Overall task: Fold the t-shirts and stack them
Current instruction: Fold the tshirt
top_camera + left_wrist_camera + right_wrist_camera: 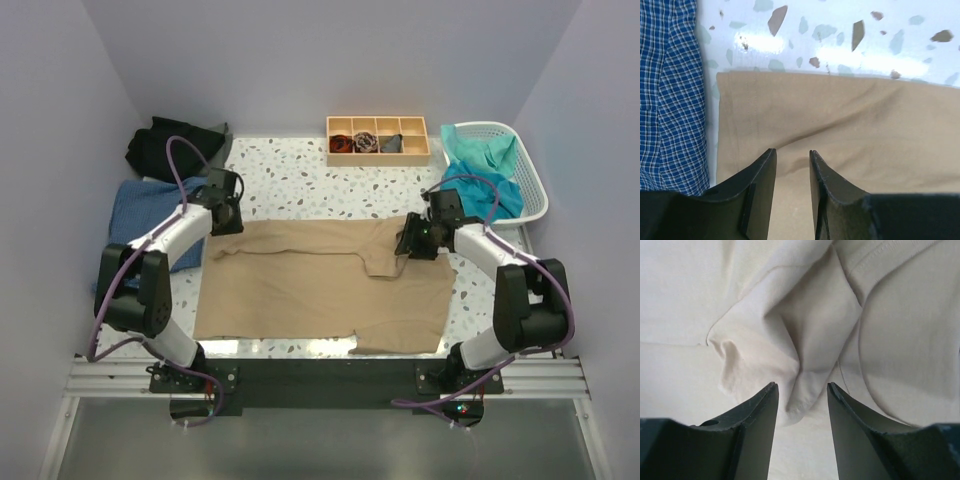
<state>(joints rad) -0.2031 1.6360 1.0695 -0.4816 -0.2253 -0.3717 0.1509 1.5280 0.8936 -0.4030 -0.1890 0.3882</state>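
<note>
A large tan t-shirt (310,285) lies spread flat on the table, with its top-right sleeve folded inward. My left gripper (229,217) hovers over the shirt's far left corner; in the left wrist view (792,152) its jaws are slightly apart, with flat tan cloth (850,115) below. My right gripper (409,243) is over the folded sleeve; in the right wrist view (802,385) its jaws are open, with a bunched fold of the shirt (810,340) between the tips, not pinched. A blue checked shirt (140,215) (670,100) lies left. A black shirt (175,145) lies at the far left. Teal shirts (482,168) fill the basket.
A white plastic laundry basket (530,175) stands at the far right. A small wooden tray with four compartments (378,140) sits at the back centre. The speckled tabletop (300,175) shows behind the tan shirt. Purple walls enclose the table on three sides.
</note>
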